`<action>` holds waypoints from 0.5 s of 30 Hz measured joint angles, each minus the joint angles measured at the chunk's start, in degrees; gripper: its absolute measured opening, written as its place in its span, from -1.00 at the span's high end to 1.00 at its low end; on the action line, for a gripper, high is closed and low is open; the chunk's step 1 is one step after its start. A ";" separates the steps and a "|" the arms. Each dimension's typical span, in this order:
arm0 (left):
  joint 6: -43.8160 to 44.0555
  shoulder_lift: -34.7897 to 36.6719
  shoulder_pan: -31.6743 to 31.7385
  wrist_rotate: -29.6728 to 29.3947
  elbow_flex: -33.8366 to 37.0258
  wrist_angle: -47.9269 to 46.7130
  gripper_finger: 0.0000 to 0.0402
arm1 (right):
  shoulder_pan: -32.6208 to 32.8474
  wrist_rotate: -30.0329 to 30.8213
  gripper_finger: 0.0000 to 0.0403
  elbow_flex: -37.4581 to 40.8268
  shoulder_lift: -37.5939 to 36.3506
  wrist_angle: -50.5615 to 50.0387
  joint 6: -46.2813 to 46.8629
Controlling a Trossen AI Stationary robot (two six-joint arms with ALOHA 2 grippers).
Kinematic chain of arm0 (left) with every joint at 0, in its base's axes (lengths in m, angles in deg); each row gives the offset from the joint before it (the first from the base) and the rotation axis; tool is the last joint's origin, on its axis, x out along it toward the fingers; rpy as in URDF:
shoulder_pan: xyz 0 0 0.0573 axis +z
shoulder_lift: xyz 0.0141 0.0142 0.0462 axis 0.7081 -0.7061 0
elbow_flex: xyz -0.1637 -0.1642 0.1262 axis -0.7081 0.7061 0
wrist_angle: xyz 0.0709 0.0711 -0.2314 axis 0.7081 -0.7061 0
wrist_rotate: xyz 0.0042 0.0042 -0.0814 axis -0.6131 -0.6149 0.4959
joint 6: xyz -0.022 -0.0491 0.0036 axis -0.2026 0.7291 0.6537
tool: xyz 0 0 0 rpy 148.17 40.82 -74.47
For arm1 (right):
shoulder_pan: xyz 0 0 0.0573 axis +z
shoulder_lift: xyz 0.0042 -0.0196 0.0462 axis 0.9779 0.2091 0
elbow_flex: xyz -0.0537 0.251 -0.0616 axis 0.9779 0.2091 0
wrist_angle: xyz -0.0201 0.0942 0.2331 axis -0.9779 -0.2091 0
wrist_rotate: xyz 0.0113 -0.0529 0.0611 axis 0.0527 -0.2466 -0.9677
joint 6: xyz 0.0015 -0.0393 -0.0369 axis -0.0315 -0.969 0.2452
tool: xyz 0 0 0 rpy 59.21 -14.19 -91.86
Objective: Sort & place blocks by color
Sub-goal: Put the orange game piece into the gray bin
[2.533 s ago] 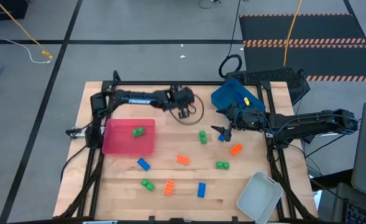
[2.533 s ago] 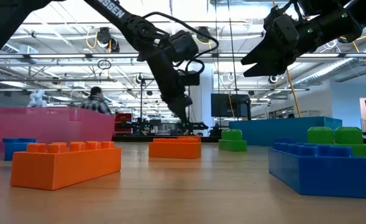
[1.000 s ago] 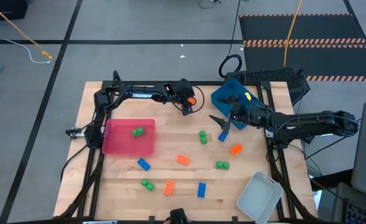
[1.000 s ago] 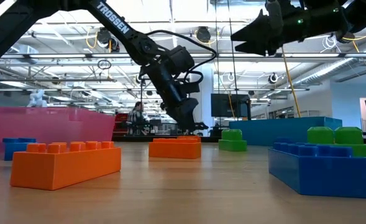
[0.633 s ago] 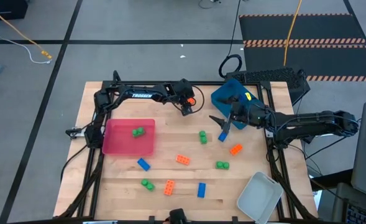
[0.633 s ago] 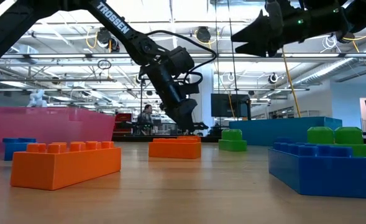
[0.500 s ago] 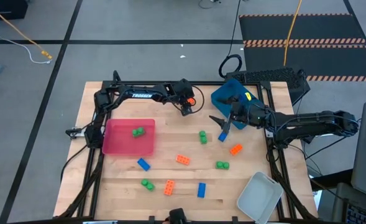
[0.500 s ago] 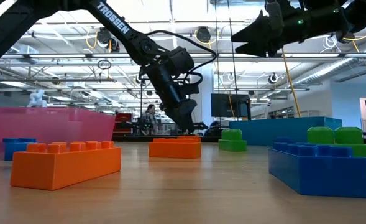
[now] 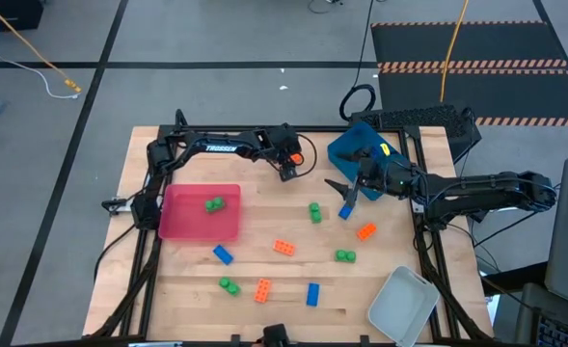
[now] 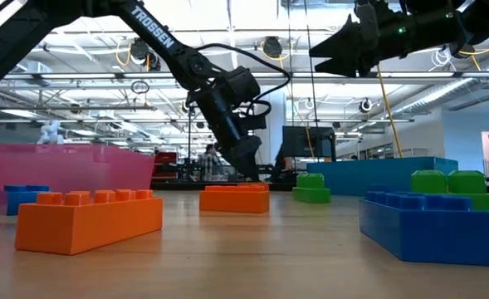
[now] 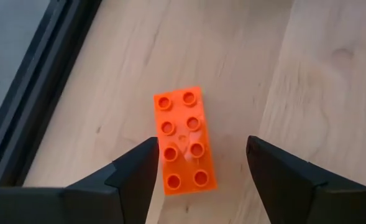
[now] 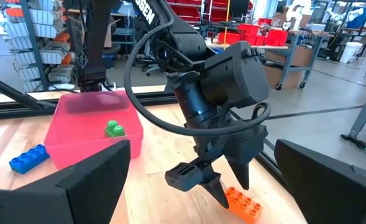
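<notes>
While left gripper (image 11: 198,163) hovers, fingers spread astride orange brick (image 11: 184,140) on counter (image 11: 307,74), ready to grasp; right gripper (image 12: 201,180) waits aloft, fingers apart, empty.

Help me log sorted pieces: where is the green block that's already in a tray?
High view: the green block sits alone inside the red tray, on the table's left side.

Four cameras: overhead, table level, two wrists.
High looks straight down; low looks level past blocks. Left wrist sits close above an orange brick (image 11: 184,142); right wrist (image 12: 243,207) shares it.
</notes>
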State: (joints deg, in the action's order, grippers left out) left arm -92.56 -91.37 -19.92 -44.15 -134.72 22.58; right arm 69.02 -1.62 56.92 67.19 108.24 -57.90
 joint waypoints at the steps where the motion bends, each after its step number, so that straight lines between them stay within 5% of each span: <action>1: 0.05 0.00 0.08 0.03 0.00 -0.22 -0.18 | 0.00 0.02 -0.95 0.00 0.00 0.01 0.00; 15: -0.38 0.00 1.50 0.45 0.00 -1.04 0.23 | 0.00 0.00 -0.95 0.00 0.00 0.01 0.00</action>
State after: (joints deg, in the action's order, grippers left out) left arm -92.94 -91.37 -18.42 -43.70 -134.72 21.54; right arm 69.02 -1.62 56.92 67.19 108.25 -57.90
